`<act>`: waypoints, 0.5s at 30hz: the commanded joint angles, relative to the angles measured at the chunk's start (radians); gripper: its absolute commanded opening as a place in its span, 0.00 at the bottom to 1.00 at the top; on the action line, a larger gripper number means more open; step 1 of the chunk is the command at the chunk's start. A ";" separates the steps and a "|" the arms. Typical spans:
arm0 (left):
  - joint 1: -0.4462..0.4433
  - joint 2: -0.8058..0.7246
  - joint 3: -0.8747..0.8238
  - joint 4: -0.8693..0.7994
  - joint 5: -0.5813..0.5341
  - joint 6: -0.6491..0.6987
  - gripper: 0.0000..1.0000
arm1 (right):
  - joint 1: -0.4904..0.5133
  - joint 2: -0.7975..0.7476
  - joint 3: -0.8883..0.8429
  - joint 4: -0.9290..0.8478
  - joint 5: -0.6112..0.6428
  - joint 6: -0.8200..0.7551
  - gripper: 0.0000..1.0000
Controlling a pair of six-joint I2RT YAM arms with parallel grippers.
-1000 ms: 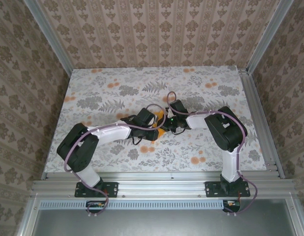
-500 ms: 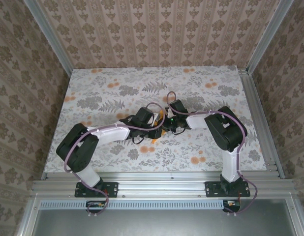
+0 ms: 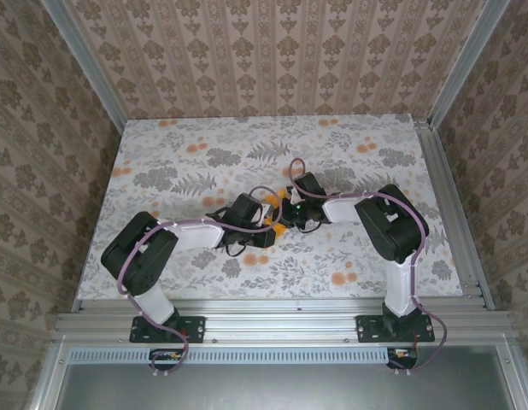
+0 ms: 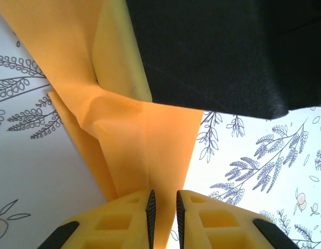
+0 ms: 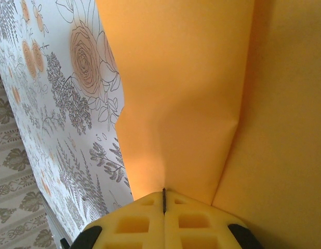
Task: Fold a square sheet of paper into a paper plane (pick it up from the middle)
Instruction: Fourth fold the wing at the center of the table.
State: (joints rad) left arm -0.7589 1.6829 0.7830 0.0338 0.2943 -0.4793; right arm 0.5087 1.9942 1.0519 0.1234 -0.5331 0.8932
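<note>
My right pincer is clamped flat on the square sheet of paper, which fans out ahead of its tips, anchoring it. My left pincer stands at a narrow slit astride the creased edge, which I judge is for pinching that fold.

White-black arms, lilac cables, yellow pincers

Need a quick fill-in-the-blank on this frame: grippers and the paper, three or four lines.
1. The right gripper has its jaws ___ on the sheet of paper.
2. The left gripper shows a narrow ___ between its jaws, the paper at their tips.
3. The sheet's colour is ___.
4. In the top view both grippers meet near the ___ of the table.
Missing: shut; gap; orange; middle.
</note>
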 commanded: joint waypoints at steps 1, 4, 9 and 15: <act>0.010 0.015 -0.032 0.022 0.027 -0.016 0.21 | 0.000 0.027 0.008 -0.073 0.022 -0.009 0.04; 0.017 0.023 -0.052 0.047 0.042 -0.024 0.21 | -0.002 0.022 0.010 -0.074 0.024 -0.009 0.05; 0.020 0.028 -0.073 0.054 0.042 -0.026 0.20 | -0.007 0.004 0.009 -0.082 0.026 -0.013 0.06; 0.020 0.007 -0.105 0.056 0.049 -0.032 0.19 | -0.015 -0.005 0.022 -0.102 0.031 -0.026 0.06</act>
State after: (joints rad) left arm -0.7403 1.6859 0.7193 0.1444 0.3340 -0.4908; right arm 0.5053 1.9942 1.0618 0.0978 -0.5316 0.8890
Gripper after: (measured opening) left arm 0.193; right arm 0.071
